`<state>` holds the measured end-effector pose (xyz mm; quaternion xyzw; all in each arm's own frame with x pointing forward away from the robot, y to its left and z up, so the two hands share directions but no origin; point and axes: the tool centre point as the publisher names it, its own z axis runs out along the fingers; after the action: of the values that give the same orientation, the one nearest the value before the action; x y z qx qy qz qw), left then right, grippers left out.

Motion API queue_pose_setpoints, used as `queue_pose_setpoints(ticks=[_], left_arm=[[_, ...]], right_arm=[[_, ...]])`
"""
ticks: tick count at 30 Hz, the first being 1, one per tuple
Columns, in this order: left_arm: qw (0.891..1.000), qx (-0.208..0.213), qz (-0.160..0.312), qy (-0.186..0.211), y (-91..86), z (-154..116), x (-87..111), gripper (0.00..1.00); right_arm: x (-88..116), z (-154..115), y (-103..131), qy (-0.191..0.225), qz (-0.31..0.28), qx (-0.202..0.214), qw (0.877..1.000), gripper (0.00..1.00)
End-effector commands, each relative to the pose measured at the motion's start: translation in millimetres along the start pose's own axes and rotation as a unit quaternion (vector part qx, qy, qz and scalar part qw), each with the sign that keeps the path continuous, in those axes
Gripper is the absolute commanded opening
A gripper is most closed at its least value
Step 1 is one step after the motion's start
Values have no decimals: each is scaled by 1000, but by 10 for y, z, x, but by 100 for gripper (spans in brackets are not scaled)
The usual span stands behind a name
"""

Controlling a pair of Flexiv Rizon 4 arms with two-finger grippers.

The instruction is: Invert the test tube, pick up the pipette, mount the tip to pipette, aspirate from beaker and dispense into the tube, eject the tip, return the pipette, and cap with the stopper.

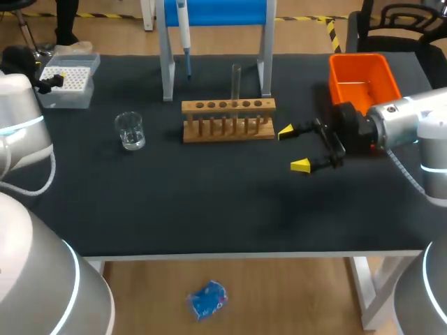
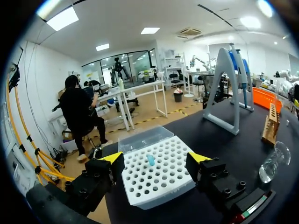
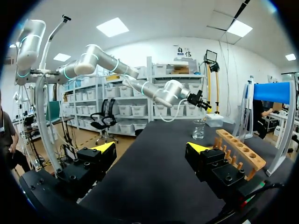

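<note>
The white tip box (image 1: 68, 81) stands at the table's far left, and one blue tip (image 2: 150, 159) sits in its holes. My left gripper (image 2: 155, 158) is open with a finger on either side of the box (image 2: 156, 175). The pipette (image 1: 185, 38) hangs on the blue stand (image 1: 216, 12), also seen ahead of the left gripper (image 2: 240, 70). A glass test tube (image 1: 236, 82) stands upright at the wooden rack (image 1: 228, 120). The beaker (image 1: 130, 130) sits left of the rack. My right gripper (image 1: 293, 148) is open and holds nothing, just right of the rack (image 3: 240, 151).
An orange bin (image 1: 363, 78) stands at the back right, behind my right arm. Bare black table (image 1: 209, 202) runs along the front. From the right wrist the beaker (image 3: 199, 129) and my left arm (image 3: 163, 95) show ahead of the right gripper (image 3: 152, 151).
</note>
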<state>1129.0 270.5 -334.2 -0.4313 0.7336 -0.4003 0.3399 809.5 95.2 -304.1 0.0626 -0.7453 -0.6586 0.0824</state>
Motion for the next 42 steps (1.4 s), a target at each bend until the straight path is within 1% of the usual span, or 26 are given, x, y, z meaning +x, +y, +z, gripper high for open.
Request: queue_pose_setpoints(ticks=[1,4,6,7,8,9,10,13,14,15,16,18,20,24,30,34,42], left_arm=[[1000,-26,-1,9,-16,117,-59,77],[999,-31,0,13,-6,139,-54,78],[999,-35,0,15,4,154,-55,74],[999,-36,0,15,8,159,-56,68],[999,-38,1,13,12,168,-58,65],[999,-40,1,12,17,177,-62,66],[999,-40,1,12,19,180,-62,69],[999,-44,-3,13,30,193,-59,70],[999,-44,-4,14,35,201,-56,67],[999,-45,-5,15,38,208,-55,67],[999,-47,-6,17,40,217,-51,62],[999,-49,-7,21,42,235,-37,58],[998,-49,-9,24,41,247,-25,58],[998,-51,-8,27,47,281,-13,50],[998,-52,-5,26,52,316,-16,49],[998,-54,-2,25,79,337,-10,45],[998,-61,-8,27,122,372,-9,41]], right_arm=[[7,0,-2,-1,0,1,1000,100],[7,0,-2,-1,0,1,1000,100],[7,0,-2,-1,0,1,1000,100],[7,0,-2,-1,0,1,1000,100],[7,0,-2,-1,0,1,1000,100],[7,0,-2,-1,0,1,1000,100],[7,0,-2,-1,0,1,1000,100],[7,0,-2,-1,0,1,1000,100],[7,0,-2,-1,0,1,1000,100],[7,0,-2,-1,0,1,1000,100],[7,0,-2,-1,0,1,1000,100],[7,0,-2,-1,0,1,1000,100],[7,0,-2,-1,0,1,1000,100],[7,0,-2,-1,0,1,1000,100],[7,0,-2,-1,0,1,1000,100],[7,0,-2,-1,0,1,1000,100],[7,0,-2,-1,0,1,1000,100]])
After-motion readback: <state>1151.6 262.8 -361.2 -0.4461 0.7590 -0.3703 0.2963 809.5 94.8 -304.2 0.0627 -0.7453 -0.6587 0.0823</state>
